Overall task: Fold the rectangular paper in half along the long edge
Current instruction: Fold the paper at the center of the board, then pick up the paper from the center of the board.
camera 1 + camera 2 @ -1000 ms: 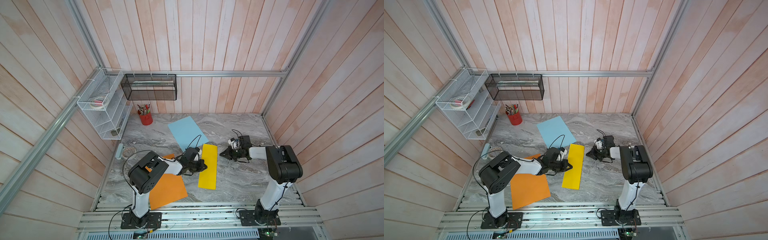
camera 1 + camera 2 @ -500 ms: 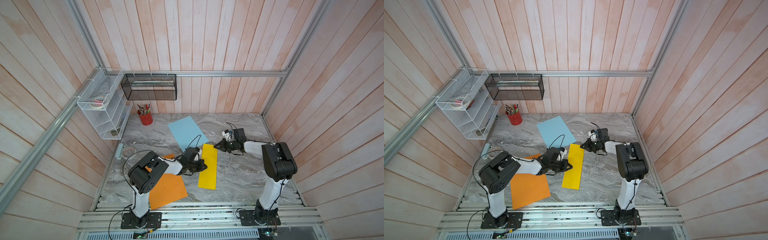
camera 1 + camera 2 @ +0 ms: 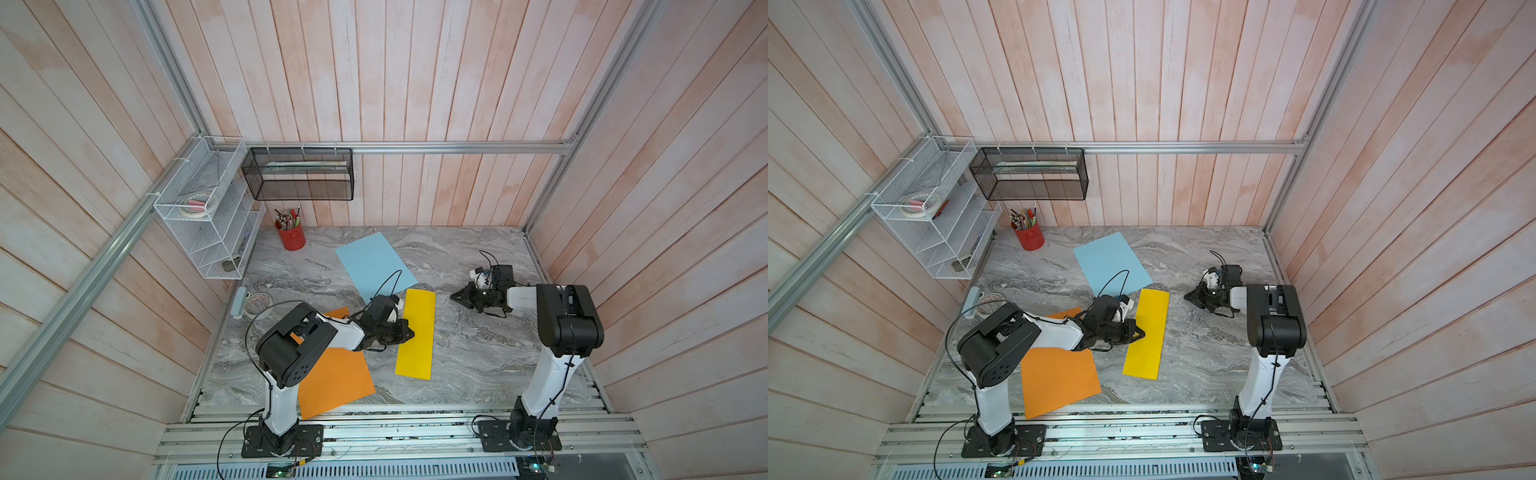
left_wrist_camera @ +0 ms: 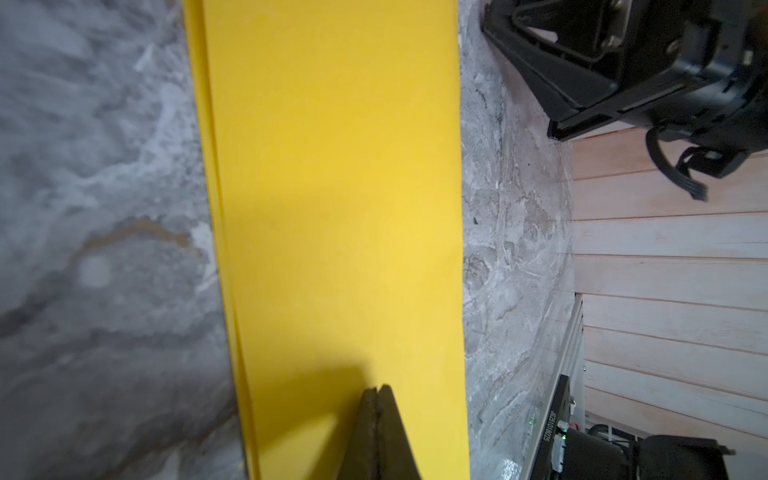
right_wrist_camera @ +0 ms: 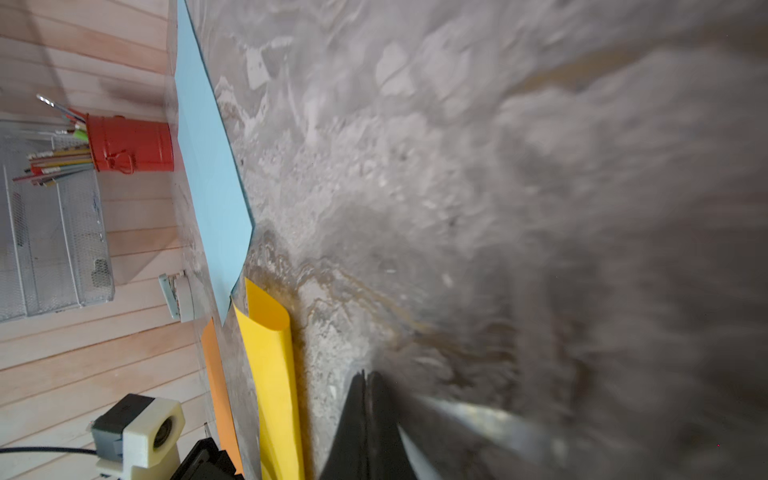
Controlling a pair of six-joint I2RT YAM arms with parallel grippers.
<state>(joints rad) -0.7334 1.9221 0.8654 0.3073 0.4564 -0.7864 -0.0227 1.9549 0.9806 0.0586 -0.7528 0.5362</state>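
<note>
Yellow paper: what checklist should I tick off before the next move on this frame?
1. Left gripper shut, tips on the yellow paper: ok.
2. Right gripper shut, beside the paper, not on it: ok.
3. Fold pressed flat: not ok; its far end bows open in the right wrist view.
4. Long edges matched: not ok; a strip of the lower layer shows in the left wrist view.
5. Clear of the blue paper: cannot tell; their corners look very close.
</note>
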